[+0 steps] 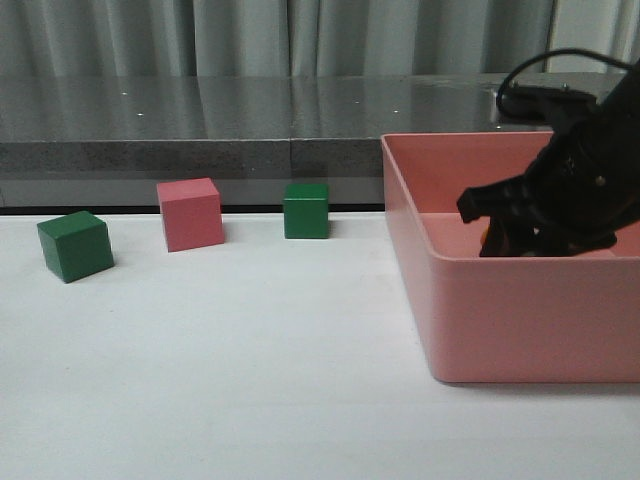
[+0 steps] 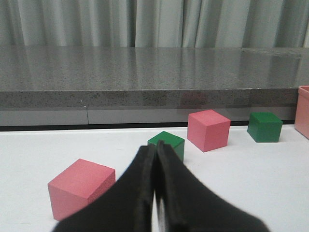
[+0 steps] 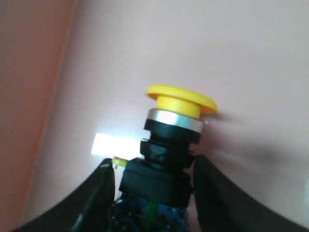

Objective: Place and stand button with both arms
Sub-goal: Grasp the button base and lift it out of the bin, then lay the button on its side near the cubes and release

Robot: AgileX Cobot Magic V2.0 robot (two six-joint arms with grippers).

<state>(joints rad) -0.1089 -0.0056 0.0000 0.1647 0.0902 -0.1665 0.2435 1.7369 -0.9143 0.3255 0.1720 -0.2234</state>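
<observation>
In the right wrist view the button (image 3: pixel 174 140) has a yellow mushroom cap, a silver ring, a black body and a bluish base. My right gripper (image 3: pixel 154 164) is closed on its black body and base, one finger on each side, over the pink floor of the bin. In the front view my right gripper (image 1: pixel 495 228) is down inside the pink bin (image 1: pixel 530 320), and the arm and bin wall hide the button. My left gripper (image 2: pixel 155 147) is shut and empty, well above the white table; it is out of the front view.
A green cube (image 1: pixel 75 245), a pink cube (image 1: pixel 190 213) and another green cube (image 1: pixel 305 210) stand on the white table left of the bin. The left wrist view shows one more pink cube (image 2: pixel 82 186) close to the left gripper. A grey ledge runs behind.
</observation>
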